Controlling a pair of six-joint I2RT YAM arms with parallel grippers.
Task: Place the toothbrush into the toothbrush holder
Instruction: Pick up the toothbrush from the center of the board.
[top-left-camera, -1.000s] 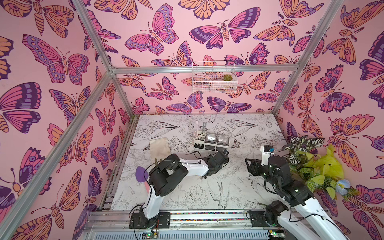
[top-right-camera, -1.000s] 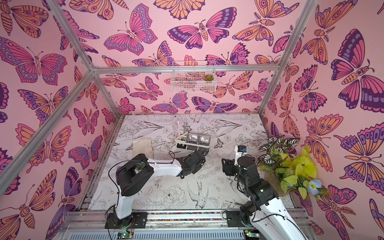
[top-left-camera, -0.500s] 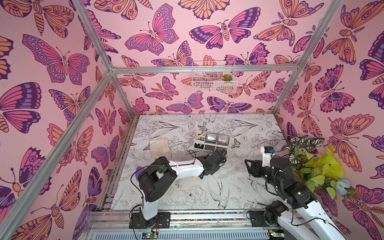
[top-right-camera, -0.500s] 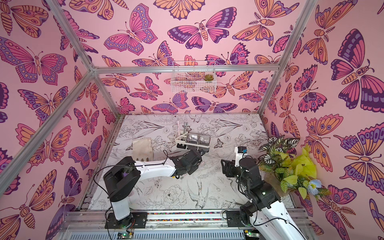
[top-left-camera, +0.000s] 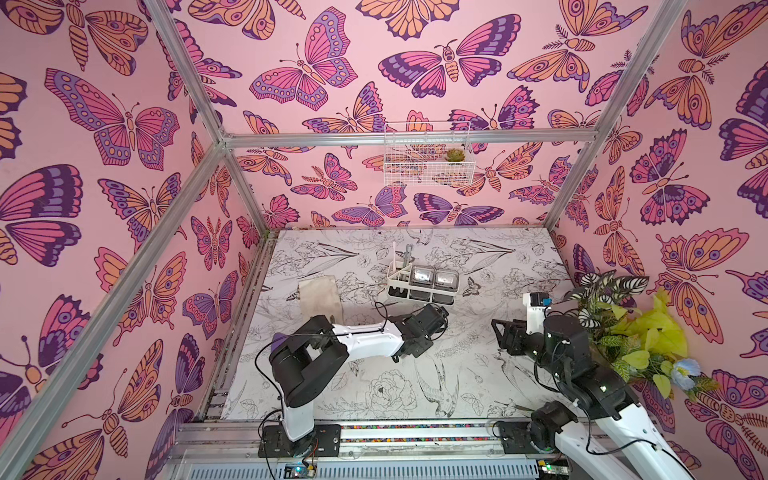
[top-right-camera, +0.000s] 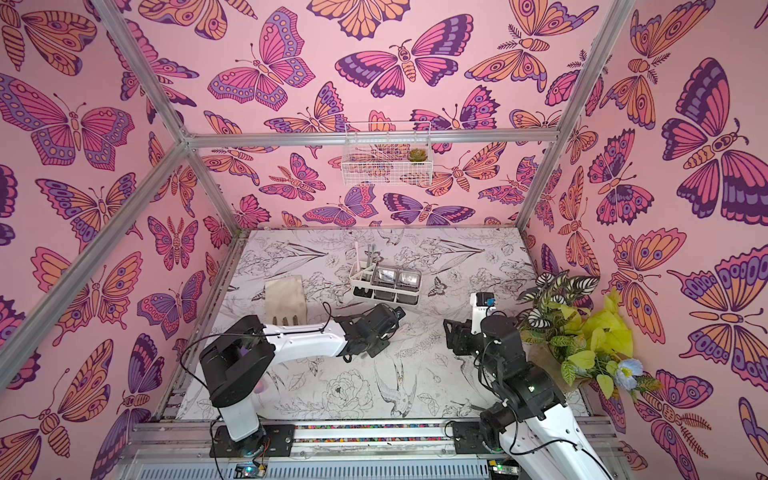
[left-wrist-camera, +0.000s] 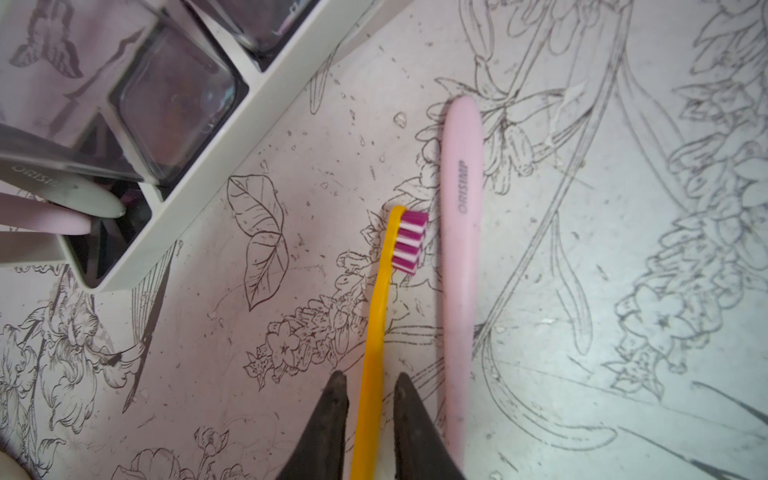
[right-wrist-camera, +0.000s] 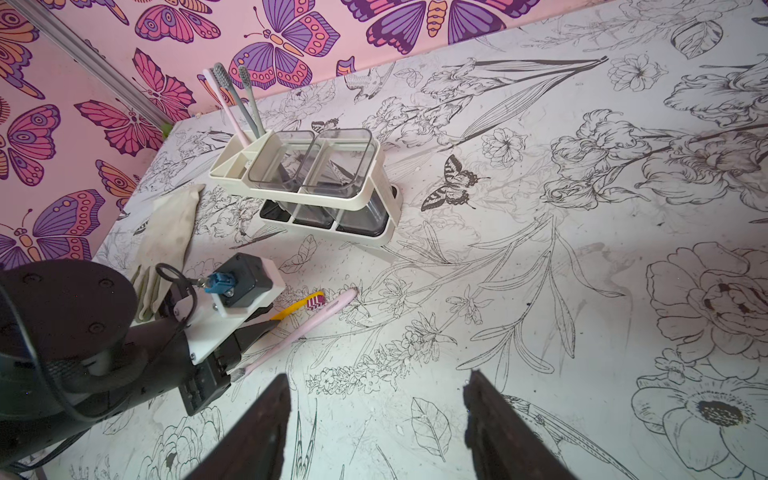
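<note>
At the left gripper (left-wrist-camera: 370, 376): jaws a little apart, straddling the handle of the yellow toothbrush (left-wrist-camera: 376, 299). A sliver of gap shows on each side, so no clamp that I can see. The brush lies flat on the table (top-left-camera: 478, 257), bristles turned toward its neighbour. Nothing is lifted.

Just beside it, roughly parallel but reversed end for end, lies a pink toothbrush (left-wrist-camera: 459, 257). It is flat on the table too, and untouched.

Dial set on a top view, robot bases at 6. The toothbrush holder (top-left-camera: 391, 286) stands near, at 12 o'clock of the left gripper, apart from both loose brushes. Its slot section, at the 9 o'clock end, already carries a few upright brushes (right-wrist-camera: 220, 74).

The right gripper (right-wrist-camera: 377, 374) hangs at 3 o'clock of the left one, well apart. Its jaws are wide and empty, over bare table.

A glove (top-left-camera: 320, 293) lies at 10 o'clock; a plant (top-left-camera: 602, 299) sits at the table's 3 o'clock edge.

Progress, my reading: early for this brush. The grasp is not secured. Lifting, carrying, standing it up and dropping it into the slot are all left to do.
</note>
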